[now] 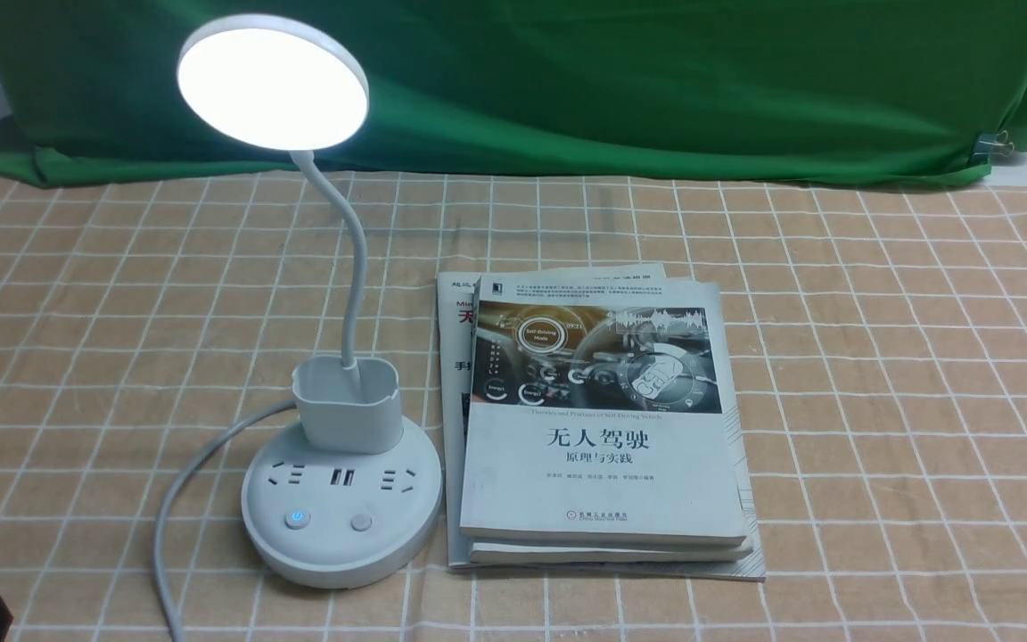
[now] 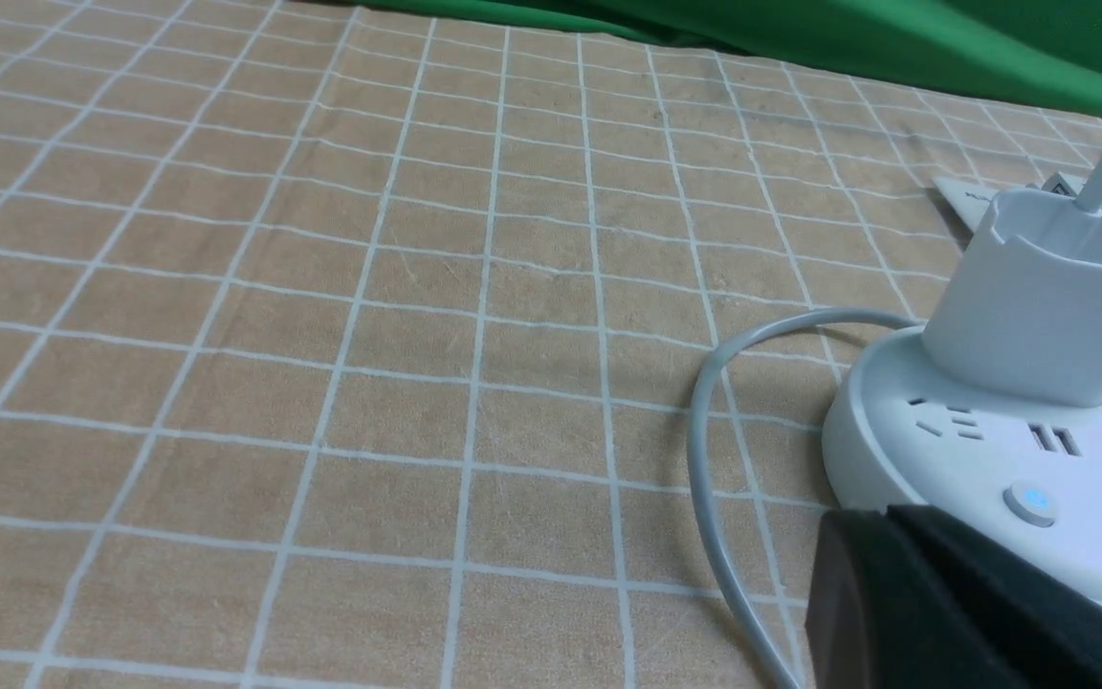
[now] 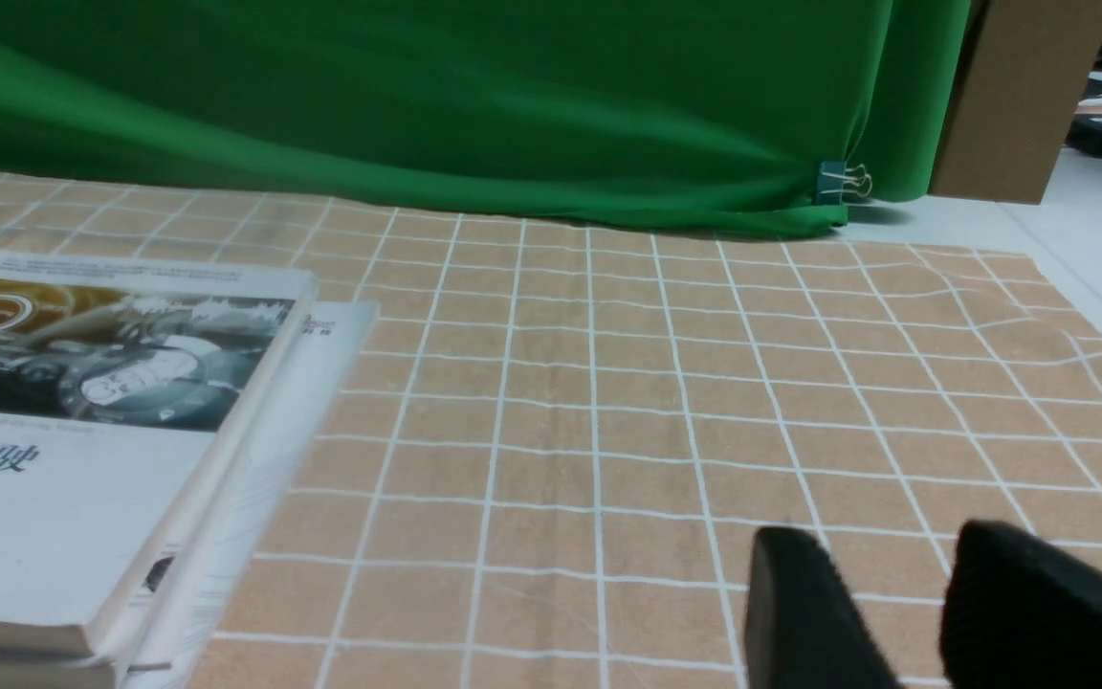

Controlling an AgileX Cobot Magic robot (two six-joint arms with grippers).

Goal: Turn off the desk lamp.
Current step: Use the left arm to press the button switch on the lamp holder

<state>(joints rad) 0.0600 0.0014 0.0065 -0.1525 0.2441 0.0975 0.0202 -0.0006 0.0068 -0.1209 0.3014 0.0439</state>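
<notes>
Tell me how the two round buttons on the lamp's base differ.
The left button shows a small blue glow at its centre; the right button shows no light. The left button looks whiter, while the right button looks duller and greyer. Both are small, round and about the same size, and they sit side by side on the front of the base.

Tan tablecloth with white grid lines (image 1: pixel 879 357) covers the surface; draped green fabric backdrop (image 1: pixel 656 80) hangs behind it.
</notes>
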